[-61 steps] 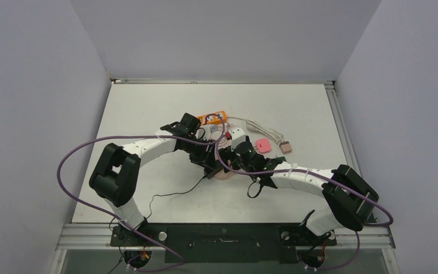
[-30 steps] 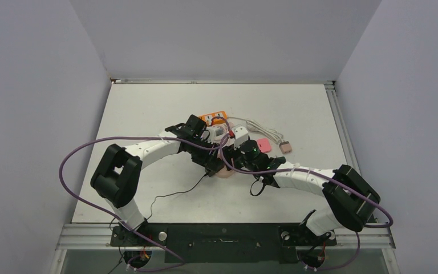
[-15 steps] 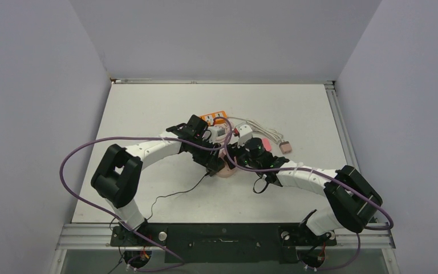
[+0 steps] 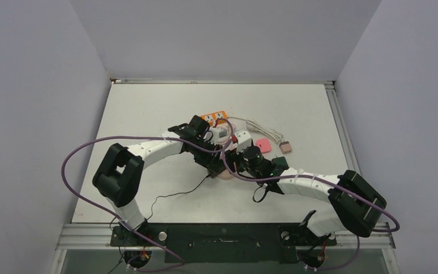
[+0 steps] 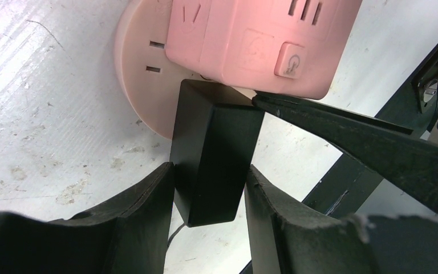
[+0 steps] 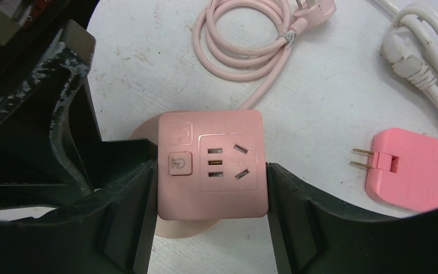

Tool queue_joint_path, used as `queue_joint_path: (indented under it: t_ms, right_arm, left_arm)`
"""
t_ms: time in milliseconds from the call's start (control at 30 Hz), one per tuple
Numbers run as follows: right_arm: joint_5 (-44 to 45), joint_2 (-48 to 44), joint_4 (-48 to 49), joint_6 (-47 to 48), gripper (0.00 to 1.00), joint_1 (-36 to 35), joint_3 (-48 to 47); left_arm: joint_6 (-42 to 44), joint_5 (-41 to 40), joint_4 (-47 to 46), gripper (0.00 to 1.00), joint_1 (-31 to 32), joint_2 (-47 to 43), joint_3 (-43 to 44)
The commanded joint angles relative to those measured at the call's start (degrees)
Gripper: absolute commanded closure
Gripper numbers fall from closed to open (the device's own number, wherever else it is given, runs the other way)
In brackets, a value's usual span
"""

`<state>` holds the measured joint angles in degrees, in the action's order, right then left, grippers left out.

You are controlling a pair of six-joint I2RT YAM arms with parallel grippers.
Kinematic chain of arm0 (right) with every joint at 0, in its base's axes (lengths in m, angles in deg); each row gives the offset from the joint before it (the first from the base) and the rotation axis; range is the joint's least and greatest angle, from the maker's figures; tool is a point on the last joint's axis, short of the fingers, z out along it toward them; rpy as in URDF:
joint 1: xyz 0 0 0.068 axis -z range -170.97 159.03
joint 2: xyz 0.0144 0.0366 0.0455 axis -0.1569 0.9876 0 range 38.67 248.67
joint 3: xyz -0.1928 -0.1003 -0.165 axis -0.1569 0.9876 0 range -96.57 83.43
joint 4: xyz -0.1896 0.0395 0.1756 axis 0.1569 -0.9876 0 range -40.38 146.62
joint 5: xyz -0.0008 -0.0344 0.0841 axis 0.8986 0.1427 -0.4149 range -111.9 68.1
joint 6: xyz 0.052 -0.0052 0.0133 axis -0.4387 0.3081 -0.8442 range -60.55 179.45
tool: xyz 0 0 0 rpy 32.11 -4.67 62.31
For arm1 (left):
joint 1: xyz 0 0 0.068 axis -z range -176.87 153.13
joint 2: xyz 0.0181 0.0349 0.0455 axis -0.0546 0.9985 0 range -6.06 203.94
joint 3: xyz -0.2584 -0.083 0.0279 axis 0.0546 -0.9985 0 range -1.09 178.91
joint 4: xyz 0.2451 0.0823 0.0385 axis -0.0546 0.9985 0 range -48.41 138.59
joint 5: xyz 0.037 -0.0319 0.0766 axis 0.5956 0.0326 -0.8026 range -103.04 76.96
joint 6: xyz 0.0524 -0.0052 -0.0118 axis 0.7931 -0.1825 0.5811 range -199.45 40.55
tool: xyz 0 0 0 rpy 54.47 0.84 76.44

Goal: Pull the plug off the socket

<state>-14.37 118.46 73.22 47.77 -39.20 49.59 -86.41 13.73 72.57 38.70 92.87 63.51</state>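
The right gripper (image 6: 212, 188) is clamped across the pink socket (image 6: 211, 154). The left gripper (image 5: 210, 177) appears closed on the black plug (image 5: 214, 142), which sits in the socket's side face. The plug's long axis points back toward the left wrist; withdraw along it.

The cube socket (image 6: 211, 165) sits mid-frame on the tabletop (image 6: 331, 103), coiled cord (image 6: 201, 37) above it, two-pin adapter (image 6: 408, 168) to its right, cable (image 6: 405, 60) upper right. Left wrist view: plug (image 5: 214, 154) meets its lower edge.
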Motion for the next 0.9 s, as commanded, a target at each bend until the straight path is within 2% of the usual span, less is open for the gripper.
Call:
queue_joint_path:
  t_ms: [0,167,367,433,667,867]
  right_arm:
    - [2.4,-3.1,2.1,2.8,0.95,-1.0,0.9]
    - [1.3,-3.1,2.0,0.6,0.95,0.2,0.5]
    - [-12.7,-3.8,3.6,-5.2,0.95,9.0,1.2]
    - [-14.0,-4.0,3.8,-5.3,0.95,10.3,1.4]
    - [-10.7,-3.6,2.7,-3.1,0.95,8.5,1.4]
    - [0.8,-4.2,1.1,0.8,0.95,2.0,0.7]
  left_arm:
    - [-0.2,-3.8,2.1,1.00,-0.7,2.1,1.2]
    - [-0.1,-4.9,2.4,1.00,-0.6,2.2,1.3]
    - [0.3,-6.6,2.7,1.00,0.0,2.2,1.3]
    - [0.3,-6.7,2.8,1.00,0.2,2.2,1.4]
    - [0.3,-6.5,2.8,1.00,0.3,2.4,1.5]
    - [0.3,-6.5,2.9,1.00,0.3,2.6,1.6]
